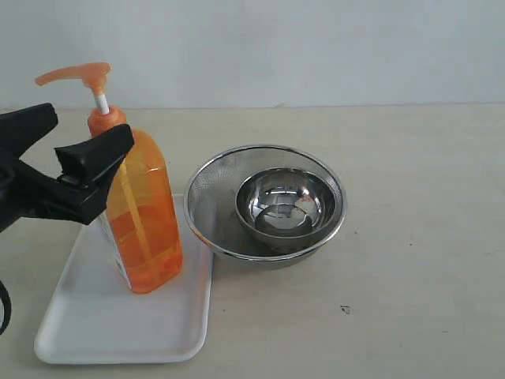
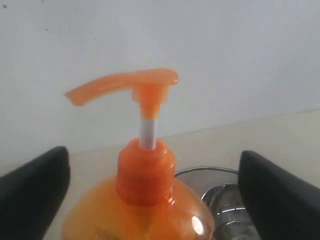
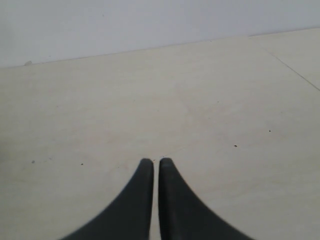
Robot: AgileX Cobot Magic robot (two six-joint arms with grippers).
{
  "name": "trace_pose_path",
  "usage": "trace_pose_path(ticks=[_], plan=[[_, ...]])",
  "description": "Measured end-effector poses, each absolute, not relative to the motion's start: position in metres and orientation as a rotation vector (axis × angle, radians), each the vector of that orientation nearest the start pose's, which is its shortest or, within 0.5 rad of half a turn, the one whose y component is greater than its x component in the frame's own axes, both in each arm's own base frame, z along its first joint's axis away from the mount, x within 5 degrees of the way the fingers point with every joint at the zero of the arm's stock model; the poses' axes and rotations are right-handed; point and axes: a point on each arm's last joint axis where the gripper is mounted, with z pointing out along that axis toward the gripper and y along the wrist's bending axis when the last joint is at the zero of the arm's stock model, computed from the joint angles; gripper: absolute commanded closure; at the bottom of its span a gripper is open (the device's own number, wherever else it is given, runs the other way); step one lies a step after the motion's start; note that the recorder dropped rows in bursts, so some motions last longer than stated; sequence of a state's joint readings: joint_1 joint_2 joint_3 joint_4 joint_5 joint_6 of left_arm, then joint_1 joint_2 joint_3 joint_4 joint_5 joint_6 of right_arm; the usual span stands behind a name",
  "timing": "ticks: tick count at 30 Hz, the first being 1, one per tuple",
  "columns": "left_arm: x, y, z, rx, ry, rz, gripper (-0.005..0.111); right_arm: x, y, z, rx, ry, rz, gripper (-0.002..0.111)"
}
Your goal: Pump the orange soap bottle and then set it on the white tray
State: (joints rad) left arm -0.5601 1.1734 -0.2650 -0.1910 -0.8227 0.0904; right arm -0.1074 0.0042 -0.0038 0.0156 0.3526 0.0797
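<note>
Far left: black left fingers point(image 1: 91, 162), spread wide on either side of the bottle's shoulder, with clear gaps to the plastic in the left wrist view; nothing held.

Between them: tall translucent orange plastic soap bottle point(image 1: 146, 229) with white-and-red label, upright on the flat white rectangular tray point(image 1: 102, 332) with rounded corners and low rim, toward the tray's right side. Orange pump head point(image 1: 79, 75) raised on its white stem point(image 1: 102, 103), spout pointing left.

Handling, as a judgement:
- Deeper orange in the lower body, so probably part-filled and moderately heavy.
- Smooth, glossy walls, so likely slippery and a little yielding under a squeeze.
- Tall and narrow-based, so easy to tip if pushed near the top.
- Best hold across the upper body just below the orange collar, where the shoulder can stop a slide.
- Pump head and thin stem unsuited to lifting; for pressing only, straight down.

Centre: round steel mesh bowl point(image 1: 207, 193) with a smaller polished steel bowl point(image 1: 288, 201) nested inside, just beside the tray's right edge.

Right: bare beige worktop point(image 1: 410, 237). Black right fingers point(image 3: 135, 210) pressed together over it, holding nothing, out of the exterior view.
</note>
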Motion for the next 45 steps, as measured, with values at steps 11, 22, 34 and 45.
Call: trace_pose_path(ticks=[11, 22, 34, 45], plan=[[0.198, -0.108, 0.221, 0.276, 1.591, -0.363, 0.021, 0.053, -0.005, 0.182, 0.181, 1.828, -0.004, 0.107], [0.212, -0.116, 0.213, 0.281, 1.612, -0.352, 0.026, 0.053, -0.005, 0.182, 0.181, 1.828, -0.004, 0.107], [0.214, -0.117, 0.210, 0.279, 1.599, -0.347, 0.083, 0.053, -0.005, 0.182, 0.181, 1.828, -0.004, 0.107], [0.214, -0.117, 0.210, 0.292, 1.593, -0.333, 0.102, 0.053, -0.005, 0.182, 0.181, 1.828, -0.004, 0.107]])
